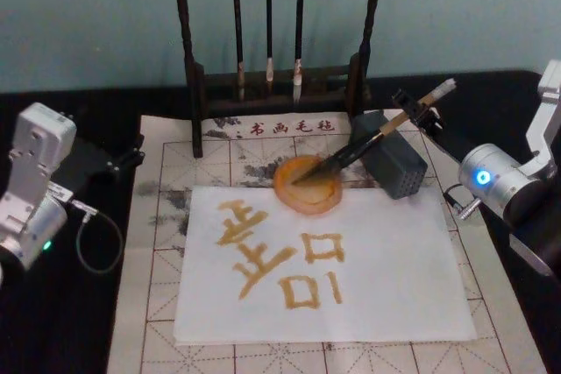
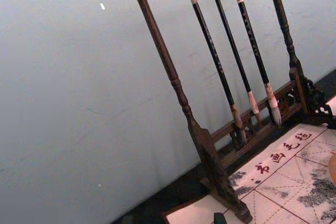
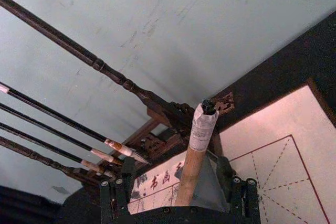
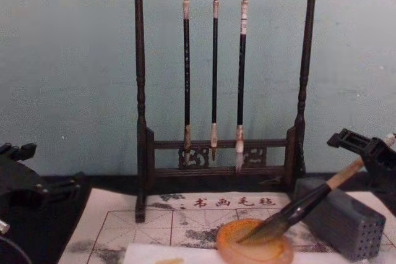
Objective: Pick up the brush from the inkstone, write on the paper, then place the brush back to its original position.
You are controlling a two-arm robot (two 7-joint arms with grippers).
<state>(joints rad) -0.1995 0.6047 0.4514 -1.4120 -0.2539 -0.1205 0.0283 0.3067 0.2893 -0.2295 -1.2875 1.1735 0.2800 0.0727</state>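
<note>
- Head view: brush (image 1: pixel 359 148) slants, bristles in the inkstone (image 1: pixel 307 201), cap up toward the back right.
- Right gripper (image 1: pixel 418 113) is released, loose around the handle.
- Left gripper (image 1: pixel 131 157) is parked at the left.

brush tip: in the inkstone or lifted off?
In. The brush leans tilted, bristles resting in the inkstone, handle over the grey block; right gripper straddles the handle, open.

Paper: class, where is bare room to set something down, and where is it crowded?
Free: right part of the paper, between the characters and its right edge. Crowded: far edge, with inkstone, brush, grey block, right gripper.
</note>
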